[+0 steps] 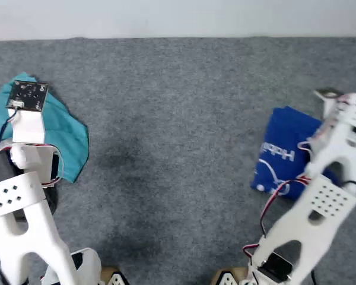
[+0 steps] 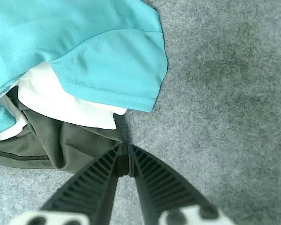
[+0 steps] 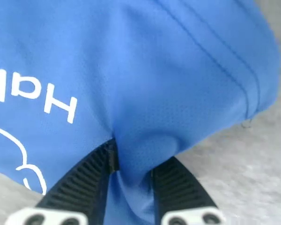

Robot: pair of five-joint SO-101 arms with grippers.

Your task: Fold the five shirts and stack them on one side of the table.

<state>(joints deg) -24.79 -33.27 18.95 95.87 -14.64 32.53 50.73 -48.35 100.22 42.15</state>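
1. The teal shirt (image 1: 68, 133) lies at the far left edge of the grey surface (image 1: 178, 119). From the high view it is a rumpled patch, partly covered by the left arm (image 1: 24, 154), which stands over it.
2. In the left wrist view the teal shirt (image 2: 84, 51) is the top layer of a small pile. A white shirt (image 2: 68, 105) shows from under its hem, and a dark shirt (image 2: 61, 145) lies lowest. Each layer sticks out a little past the one above it.
3. The left tool (image 2: 125, 154) has its two ribbed fingers pressed together at the tips, with nothing between them. The tips sit just beside the corner of the dark shirt, over bare surface. Whether they touch the cloth cannot be told.
4. The middle of the surface lies between the two arms, and the pile and the blue shirt are well apart.
5. The blue shirt (image 1: 285, 154) lies on the right side of the surface, partly under the right arm (image 1: 326, 202). It has white print on the side that faces up.
6. The right tool (image 3: 138, 159) is closed on a pinched fold of the blue shirt (image 3: 154, 70). The cloth bunches between the two fingers and spreads away from them. Grey surface shows just past the shirt's stitched hem.
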